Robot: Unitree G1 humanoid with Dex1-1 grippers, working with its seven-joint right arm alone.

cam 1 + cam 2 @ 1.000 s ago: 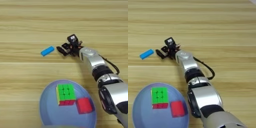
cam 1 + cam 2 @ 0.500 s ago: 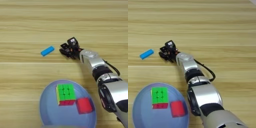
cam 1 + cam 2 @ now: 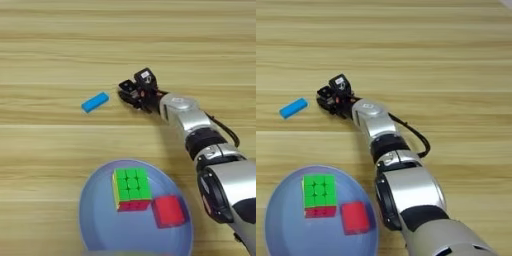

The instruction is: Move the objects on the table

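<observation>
My right gripper (image 3: 137, 90) reaches in from the lower right to the middle of the table (image 3: 55, 45). It is part shut, and its black housing with a white label sits tilted at the gripper's upper side. The flat blue bar (image 3: 95, 102) lies on the wood a short way left of the gripper, apart from it. The green-and-red puzzle cube (image 3: 131, 186) and the plain red cube (image 3: 169, 211) rest side by side inside the round blue plate (image 3: 92, 210).
The blue plate takes up the near middle of the table, right beside my silver forearm (image 3: 187, 117). A black cable (image 3: 415, 136) loops off the forearm. Bare wood lies to the left and at the back.
The black fingers have drawn in from their leftward reach, closer under the black housing. The blue bar, plate and both cubes have stayed put.
</observation>
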